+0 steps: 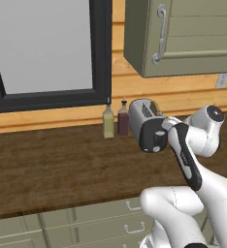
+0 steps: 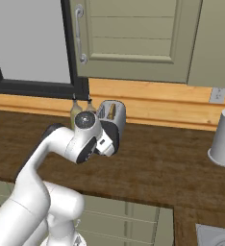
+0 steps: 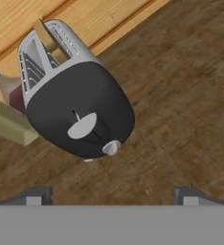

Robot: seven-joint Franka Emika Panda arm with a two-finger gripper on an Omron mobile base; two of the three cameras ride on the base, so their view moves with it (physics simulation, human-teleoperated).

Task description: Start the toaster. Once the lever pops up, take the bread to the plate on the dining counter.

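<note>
So this looked like step one, starting the small boxy toaster with the silver-grey sides and black end face (image 3: 78,107). It sat at the back of the dark wood surface (image 1: 47,169), thin tan bread slice (image 3: 47,40) poking out. The tool (image 3: 111,196) hovered wide apart, empty; next, I'd guess, reach that pale lever (image 3: 83,125).

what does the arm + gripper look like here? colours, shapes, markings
The arm is made of glossy white, rounded shell segments with dark grey to black joints; one link carries a long black inlay strip. A round grey cap with a dark centre closes one joint. No loose cables or markings are readable. The gripper has two small, dark grey, blocky fingertips with lighter pads.
</note>
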